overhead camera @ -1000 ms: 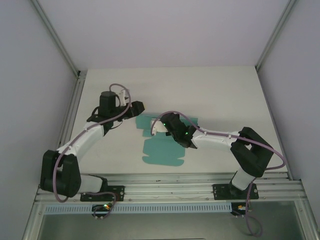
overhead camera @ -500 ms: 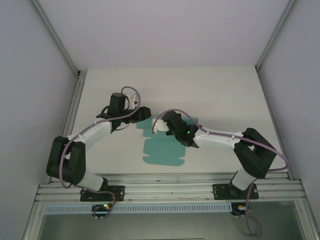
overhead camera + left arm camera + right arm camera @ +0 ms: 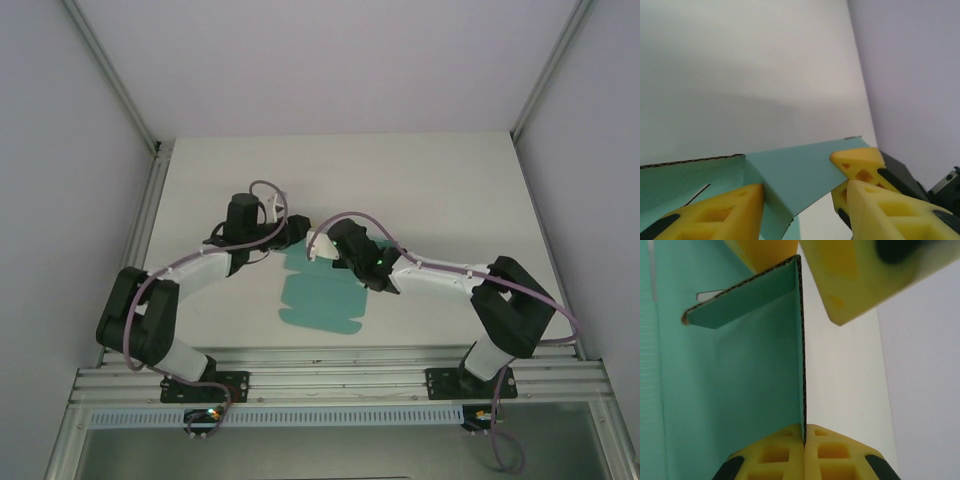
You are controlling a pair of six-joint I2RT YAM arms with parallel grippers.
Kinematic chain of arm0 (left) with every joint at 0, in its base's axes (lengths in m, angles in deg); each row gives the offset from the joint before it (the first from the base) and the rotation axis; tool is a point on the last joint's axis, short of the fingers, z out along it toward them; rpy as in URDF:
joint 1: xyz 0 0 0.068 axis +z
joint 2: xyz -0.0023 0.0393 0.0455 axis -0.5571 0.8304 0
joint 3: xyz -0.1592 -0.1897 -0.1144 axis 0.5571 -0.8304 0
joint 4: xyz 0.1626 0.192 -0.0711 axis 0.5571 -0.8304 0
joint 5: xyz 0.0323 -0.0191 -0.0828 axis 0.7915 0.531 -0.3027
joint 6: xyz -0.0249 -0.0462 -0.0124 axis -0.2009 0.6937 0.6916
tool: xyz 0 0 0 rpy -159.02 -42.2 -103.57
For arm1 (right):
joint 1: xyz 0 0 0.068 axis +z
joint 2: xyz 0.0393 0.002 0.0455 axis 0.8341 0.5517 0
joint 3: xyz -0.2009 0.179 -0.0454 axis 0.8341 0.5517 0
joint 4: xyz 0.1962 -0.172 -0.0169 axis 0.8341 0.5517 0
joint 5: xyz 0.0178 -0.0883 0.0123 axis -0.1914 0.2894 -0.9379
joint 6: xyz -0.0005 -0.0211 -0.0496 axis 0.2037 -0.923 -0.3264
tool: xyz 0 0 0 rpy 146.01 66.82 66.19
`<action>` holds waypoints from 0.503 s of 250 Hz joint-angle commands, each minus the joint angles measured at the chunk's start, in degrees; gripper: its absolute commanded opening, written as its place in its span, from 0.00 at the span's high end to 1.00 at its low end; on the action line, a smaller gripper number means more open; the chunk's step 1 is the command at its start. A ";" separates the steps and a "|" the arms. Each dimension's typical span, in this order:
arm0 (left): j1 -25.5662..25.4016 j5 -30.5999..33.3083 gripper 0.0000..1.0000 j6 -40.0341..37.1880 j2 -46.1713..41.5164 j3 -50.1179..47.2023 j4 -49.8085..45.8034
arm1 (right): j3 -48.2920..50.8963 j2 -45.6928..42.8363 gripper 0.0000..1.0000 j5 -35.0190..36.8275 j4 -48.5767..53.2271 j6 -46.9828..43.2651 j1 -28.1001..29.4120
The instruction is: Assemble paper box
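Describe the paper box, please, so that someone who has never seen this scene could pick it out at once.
On the pale table, look in its near half, just left of centre. The paper box is a flat, many-flapped card sheet, its far flap raised at the right pincer; nothing else there is teal-green.

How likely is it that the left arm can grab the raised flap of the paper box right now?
Probably yes. The left claw straddles the raised flap of the paper box, fingers open either side. The right claw pinches the same flap close by, so room is tight.
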 commanded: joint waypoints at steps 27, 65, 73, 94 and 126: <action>-2.08 -5.21 0.53 11.35 6.17 0.92 18.99 | 0.06 -1.84 1.00 -4.80 -3.89 4.06 1.00; -2.41 -4.48 0.53 15.74 8.72 0.57 27.29 | 0.80 -1.93 1.00 -6.22 -5.24 6.24 1.07; -2.50 -4.71 0.53 17.38 9.33 0.39 30.19 | 0.97 -1.90 1.00 -6.53 -5.45 6.69 1.09; -2.33 -5.11 0.49 20.27 10.53 -0.21 35.85 | 1.37 -1.86 1.00 -6.50 -6.25 7.62 1.06; -0.18 -7.29 0.48 18.81 9.99 -1.54 31.64 | 2.13 -2.06 1.00 -2.49 -7.00 5.48 0.75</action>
